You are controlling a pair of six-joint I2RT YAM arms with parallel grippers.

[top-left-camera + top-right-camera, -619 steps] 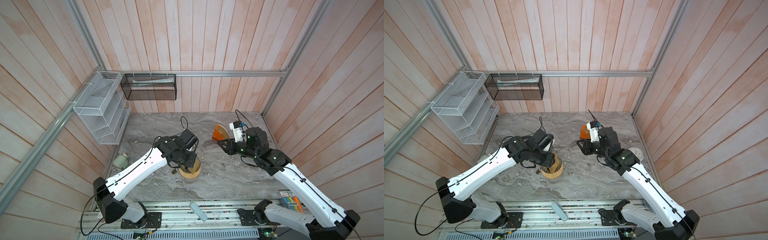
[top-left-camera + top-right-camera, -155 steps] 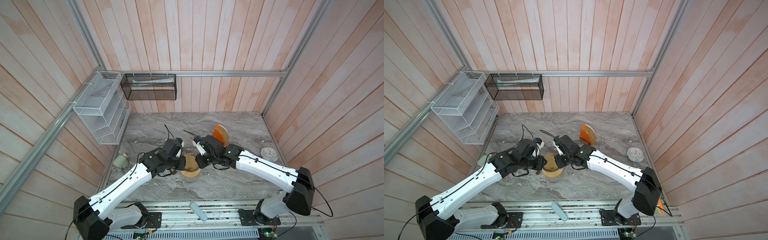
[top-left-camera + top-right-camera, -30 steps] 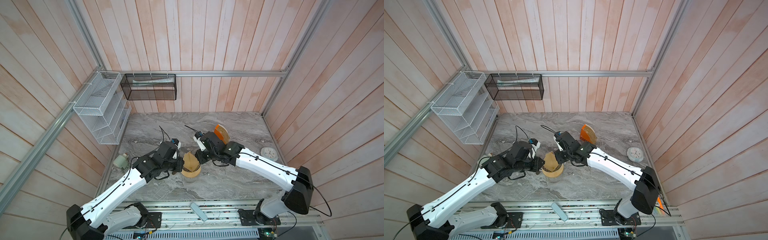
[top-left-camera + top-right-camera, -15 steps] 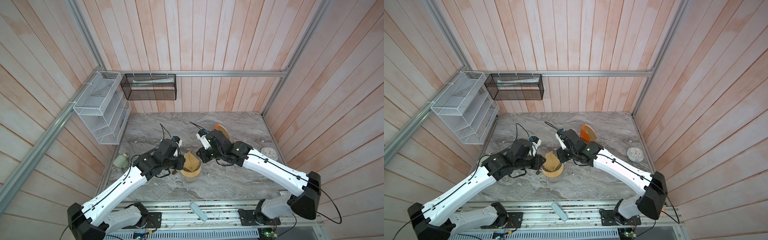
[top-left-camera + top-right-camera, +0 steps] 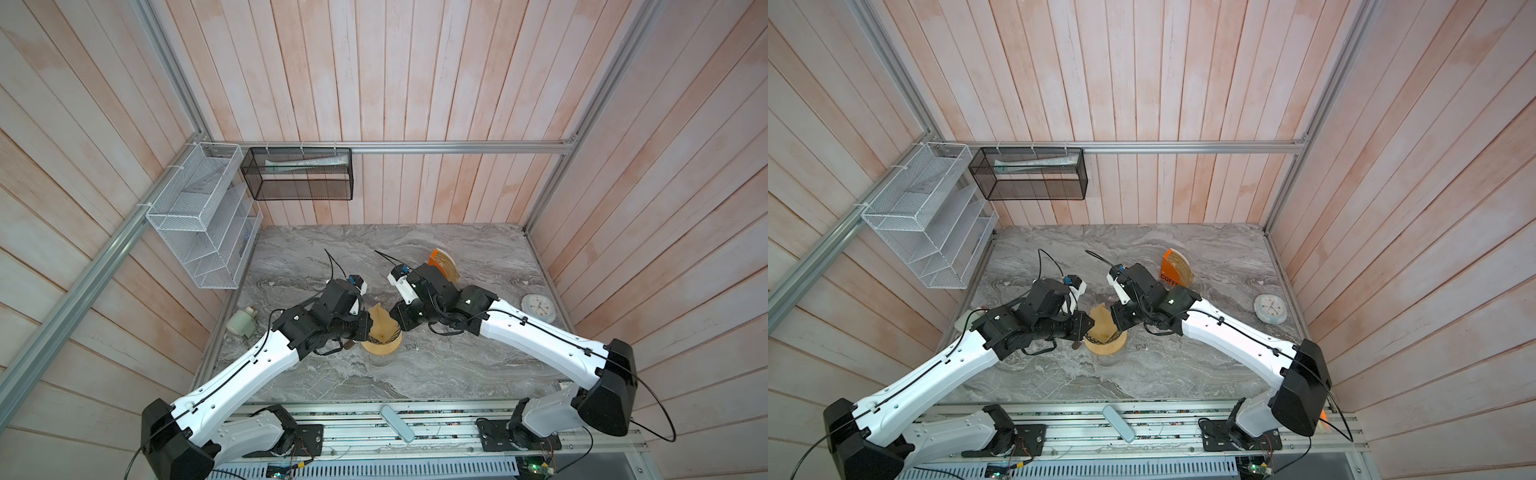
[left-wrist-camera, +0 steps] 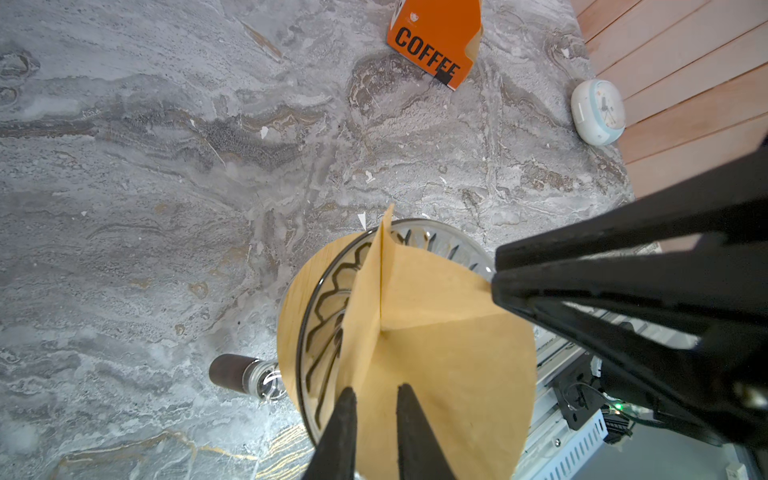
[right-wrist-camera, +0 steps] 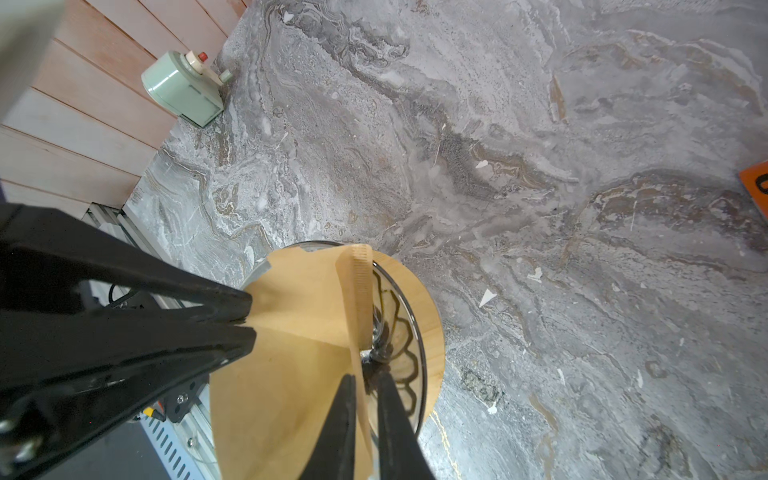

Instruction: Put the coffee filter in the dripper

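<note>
Only one word can be read in full: "COFFEE", printed in black capitals on the face of the orange stand (image 6: 432,37), as seen in the left wrist view. In a top view the same lettering is seen smaller on the stand (image 5: 1173,270), cut short at its end. In the right wrist view only an orange corner with part of one black letter is caught. The dial of the white clock (image 6: 598,112) is too small to be read.

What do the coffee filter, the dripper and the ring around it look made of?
Coffee filter: thin matte tan paper, creased, with a crimped seam. Dripper: smoky clear glass or plastic, glossy, ribs showing through. Ring: pale wood, likely, faint grain, matte.
</note>
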